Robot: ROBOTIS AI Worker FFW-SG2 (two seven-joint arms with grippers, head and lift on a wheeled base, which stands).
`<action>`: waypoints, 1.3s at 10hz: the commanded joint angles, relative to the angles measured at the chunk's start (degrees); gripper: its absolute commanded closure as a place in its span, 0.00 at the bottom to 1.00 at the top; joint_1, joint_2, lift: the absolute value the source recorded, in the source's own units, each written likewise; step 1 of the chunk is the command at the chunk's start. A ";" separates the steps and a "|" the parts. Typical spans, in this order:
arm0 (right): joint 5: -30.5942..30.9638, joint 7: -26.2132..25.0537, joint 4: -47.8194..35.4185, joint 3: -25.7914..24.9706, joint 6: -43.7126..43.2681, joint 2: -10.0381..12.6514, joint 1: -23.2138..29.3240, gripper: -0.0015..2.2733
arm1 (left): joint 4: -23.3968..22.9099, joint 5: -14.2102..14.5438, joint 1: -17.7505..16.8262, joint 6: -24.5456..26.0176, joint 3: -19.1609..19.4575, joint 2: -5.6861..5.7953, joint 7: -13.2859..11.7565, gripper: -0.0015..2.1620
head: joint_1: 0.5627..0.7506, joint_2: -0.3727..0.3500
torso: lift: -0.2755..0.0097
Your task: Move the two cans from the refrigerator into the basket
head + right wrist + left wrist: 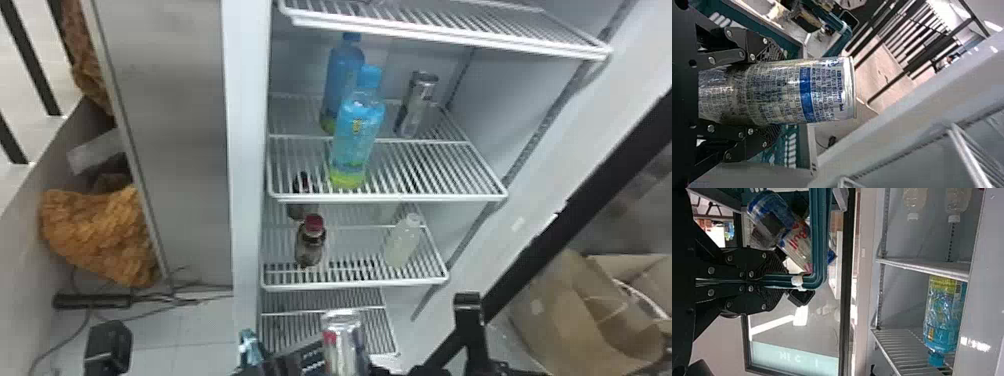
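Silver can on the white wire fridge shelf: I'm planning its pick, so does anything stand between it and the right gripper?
Nothing visible stands directly before the silver can; a tall blue plastic bottle stands nearer, to its left. The right gripper holds a silver-and-blue can.

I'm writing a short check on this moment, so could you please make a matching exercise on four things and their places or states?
1. Left gripper
2. Right gripper
3. Red-capped bottle
4. Unheld silver can

A. Behind a blue bottle
B. Closed around a can
C. Clamped on the teal handle
D. Below the blue bottle

1-C; 2-B; 3-D; 4-A
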 commanded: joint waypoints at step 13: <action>-5.02 1.04 3.51 -7.02 -8.95 0.70 -1.76 0.06 | 0.00 0.10 -0.14 -0.06 -0.15 0.18 -0.05 0.55 | 0.70 0.12 | 0.84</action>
